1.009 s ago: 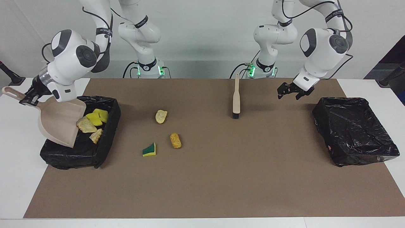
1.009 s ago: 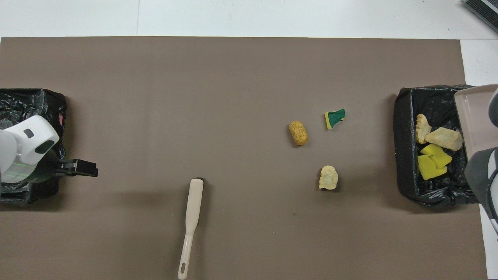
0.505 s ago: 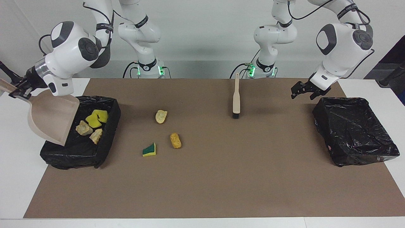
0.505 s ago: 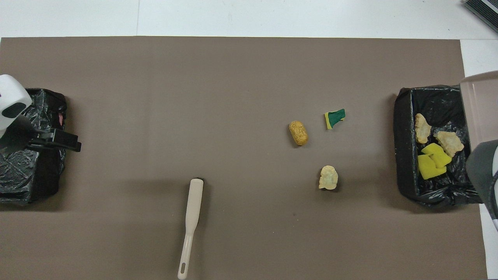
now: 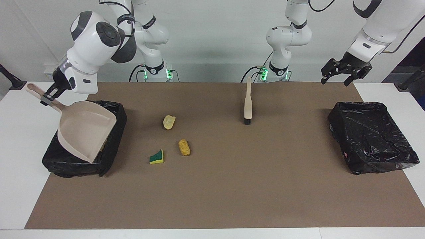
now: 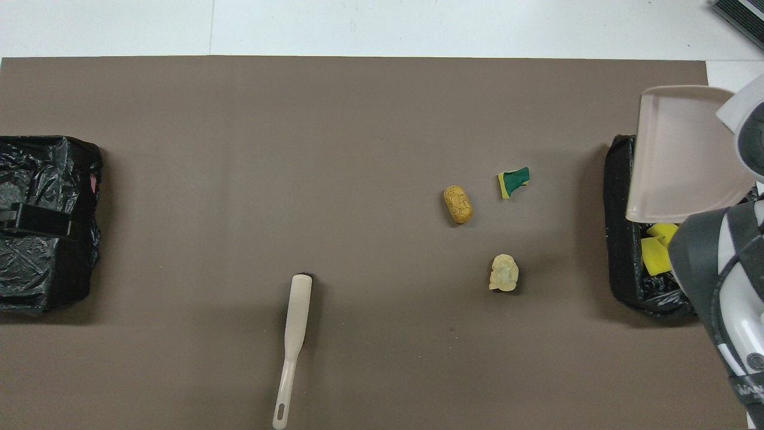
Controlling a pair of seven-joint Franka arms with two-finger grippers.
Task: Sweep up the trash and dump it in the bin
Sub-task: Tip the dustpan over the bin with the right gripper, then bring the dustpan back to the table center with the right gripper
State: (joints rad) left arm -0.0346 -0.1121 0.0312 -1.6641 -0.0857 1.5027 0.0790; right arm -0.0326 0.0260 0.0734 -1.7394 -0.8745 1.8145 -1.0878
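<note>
My right gripper (image 5: 49, 96) is shut on the handle of the beige dustpan (image 5: 85, 127), held over the black bin (image 5: 116, 111) at the right arm's end, pan mouth tilted down. The dustpan (image 6: 680, 155) covers most of the bin (image 6: 618, 239); yellow sponge chunks (image 6: 655, 251) show inside. Three scraps lie on the brown mat: a pale bread piece (image 5: 169, 122) (image 6: 504, 272), a golden piece (image 5: 184, 147) (image 6: 458, 204), a green-and-yellow sponge wedge (image 5: 156, 157) (image 6: 513, 181). My left gripper (image 5: 345, 71) is open and empty, raised.
A second black-lined bin (image 5: 372, 136) (image 6: 54, 179) stands at the left arm's end; the left gripper (image 6: 36, 218) shows over it from above. A beige brush (image 5: 247, 103) (image 6: 295, 322) lies on the mat near the robots. White table borders the brown mat (image 5: 232, 192).
The right arm swung the dustpan from a steep tip beside the bin to over it, hiding most of the dumped scraps. The left gripper rose and moved toward its end of the table.
</note>
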